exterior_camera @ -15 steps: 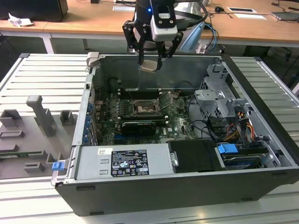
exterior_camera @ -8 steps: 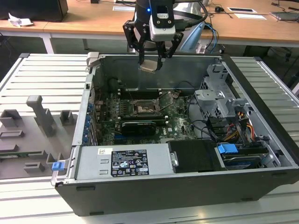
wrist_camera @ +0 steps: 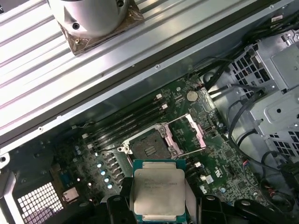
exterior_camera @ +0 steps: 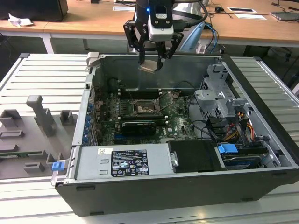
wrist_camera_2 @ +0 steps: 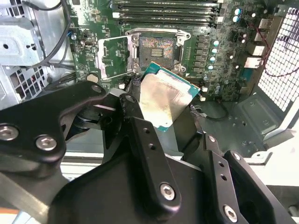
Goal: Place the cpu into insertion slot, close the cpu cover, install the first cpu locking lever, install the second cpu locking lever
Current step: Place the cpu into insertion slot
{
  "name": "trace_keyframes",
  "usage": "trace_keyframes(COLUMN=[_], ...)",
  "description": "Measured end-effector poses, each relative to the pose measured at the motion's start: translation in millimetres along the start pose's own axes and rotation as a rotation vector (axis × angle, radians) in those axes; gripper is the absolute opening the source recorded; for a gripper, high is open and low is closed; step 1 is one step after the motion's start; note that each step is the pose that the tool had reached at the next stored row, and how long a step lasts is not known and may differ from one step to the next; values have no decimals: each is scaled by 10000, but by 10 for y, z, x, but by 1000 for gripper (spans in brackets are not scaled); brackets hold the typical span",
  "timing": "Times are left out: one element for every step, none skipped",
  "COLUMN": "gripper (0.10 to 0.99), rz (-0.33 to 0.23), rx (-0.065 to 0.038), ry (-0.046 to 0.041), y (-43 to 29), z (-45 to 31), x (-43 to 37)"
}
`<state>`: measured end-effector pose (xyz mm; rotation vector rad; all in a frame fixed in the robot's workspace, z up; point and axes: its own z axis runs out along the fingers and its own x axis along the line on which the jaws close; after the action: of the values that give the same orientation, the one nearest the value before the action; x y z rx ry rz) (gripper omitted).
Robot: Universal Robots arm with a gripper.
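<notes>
Pale wooden desks (exterior_camera: 93,23) ran along the back of the room, and before them a ribbed grey metal bench (exterior_camera: 42,74) carried an open black computer case (exterior_camera: 187,196). By the exterior view's clock, grey plastic fixtures (exterior_camera: 42,116) sat on the bench at nine o'clock and a silver power-supply box (exterior_camera: 124,163) filled the case's six o'clock edge. A green circuit board (exterior_camera: 175,119) lay on the case floor.

The black-fingered claw (exterior_camera: 151,64) hung at twelve o'clock, above the case's far wall. Its fingers were clamped on opposite edges of a small flat square chip with a pale silver-beige metal top, the cpu (exterior_camera: 149,66), which was tilted, high above the board and touching nothing but the claw. Both wrist views showed the cpu (wrist_camera_2: 166,100) (wrist_camera: 158,191) gripped in the claw (wrist_camera_2: 166,112) (wrist_camera: 159,203).

The square black socket with a silver metal rim, the insertion slot (exterior_camera: 142,108) (wrist_camera_2: 157,49) (wrist_camera: 149,145), sat near the board's middle with its dark grid centre uncovered. The thin silver-grey metal frame plate with a large square window, the cpu cover (wrist_camera_2: 132,56) (wrist_camera: 200,135), was swung open and lay just beside the slot, joined to it along one edge. Long black memory slots (wrist_camera_2: 166,11) (wrist_camera: 124,123) ran along another side of the socket.
</notes>
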<state>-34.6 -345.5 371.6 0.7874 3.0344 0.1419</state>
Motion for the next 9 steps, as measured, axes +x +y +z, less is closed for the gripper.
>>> trace_keyframes(gripper=[529, 529, 529, 529, 529, 529, 529, 529, 529], rz=[144, 233, 342, 479, 631, 745, 829, 904, 1030], rx=[-3, -6, -8, -10, -13, -15, -17, -18, -22], ry=[-12, -21, -31, -42, -56, -66, -73, -80, -91], y=[0, 0, 0, 0, 0, 0, 0, 0, 0], z=[1, 2, 2, 4, 5, 5, 6, 6, 9], x=[0, 0, 0, 0, 0, 0, 0, 0, 0])
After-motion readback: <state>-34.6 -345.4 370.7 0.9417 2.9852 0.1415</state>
